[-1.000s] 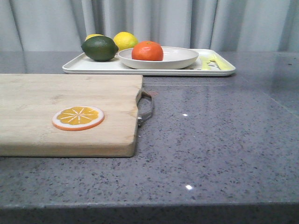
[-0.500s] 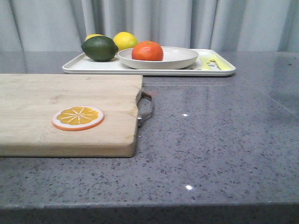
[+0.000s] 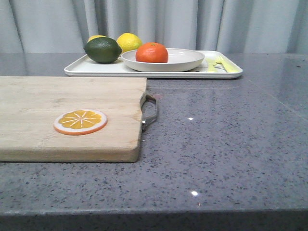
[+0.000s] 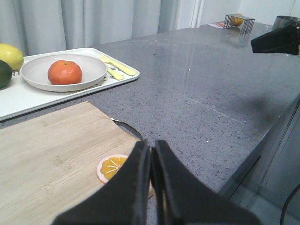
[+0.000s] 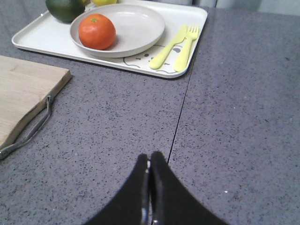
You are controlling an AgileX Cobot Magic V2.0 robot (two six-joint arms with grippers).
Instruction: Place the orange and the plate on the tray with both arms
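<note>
Right wrist view: gripper (image 5: 149,164) pinched closed, empty, orange (image 5: 97,31) already in plate (image 5: 133,23) on tray (image 5: 42,40) well ahead; could knock it by reaching back.

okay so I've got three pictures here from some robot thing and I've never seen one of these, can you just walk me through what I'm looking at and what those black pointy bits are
This is a robot with two arms and three cameras. One camera looks forward over the grey countertop; the other two sit on the arms' wrists.

The black pointed shapes are the grippers, the robot's pincers. The left gripper and the right gripper are both shut and hold nothing.

At the far side lies a white tray. On it stands a plate with an orange in it. Beside the plate are a dark green avocado and lemons, and on its other side a yellow fork and knife.

Nearer the robot is a wooden cutting board with a metal handle, with an orange slice lying flat on it.
</note>
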